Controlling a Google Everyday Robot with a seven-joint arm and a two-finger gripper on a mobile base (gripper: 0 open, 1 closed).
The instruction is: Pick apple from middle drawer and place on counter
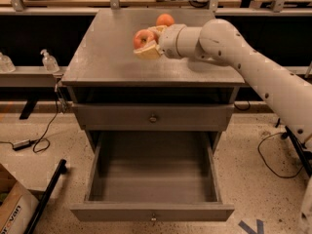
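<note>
Workshop-type room: speckled floor, cables lying around, a grey cabinet in the middle. The apple (144, 36) is up over the counter (107, 57), towards the back half. It's sitting in the gripper (146, 47), with the pale fingers (147, 52) opening around its lower side and the arm reaching in from the right of the view. So the apple sits right at the gripper's tip with the counter directly underneath. Honestly can't tell from this angle whether it's touching the top or hanging just above it. Just behind it, near the wrist, is an orange (165, 19). Down below, the middle drawer (151, 179) is pulled out with nothing in it, and the drawer front (152, 117) above is closed. My read: what's left is straight down and let go, minding that orange.
</note>
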